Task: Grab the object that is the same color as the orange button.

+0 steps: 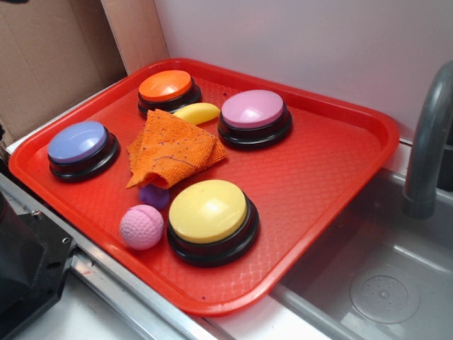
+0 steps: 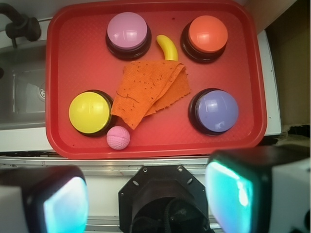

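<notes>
Cloth (image 1: pixel 173 147) lies mid-tray (image 1: pixel 325 177), folded, inside the ring of four buttons. Orange button (image 1: pixel 168 90) sits just beyond it at the back. Banana (image 1: pixel 197 113) touches the cloth's far edge, between the orange and pink button (image 1: pixel 254 115). Yellow button (image 1: pixel 210 218) is just beside its near corner; blue button (image 1: pixel 80 147) is near its other side. Pink ball (image 1: pixel 141 227) sits against the yellow button.

Exterior only: a purple ball (image 1: pixel 153 195) half under the cloth's near corner; the wrist view hides it. Also a faucet (image 1: pixel 428 149) over the sink (image 1: pixel 382 283).

Wrist only: gripper (image 2: pixel 146 196) fingers (image 2: pixel 233 191) spread wide, holding nothing, off the tray's near edge.
</notes>
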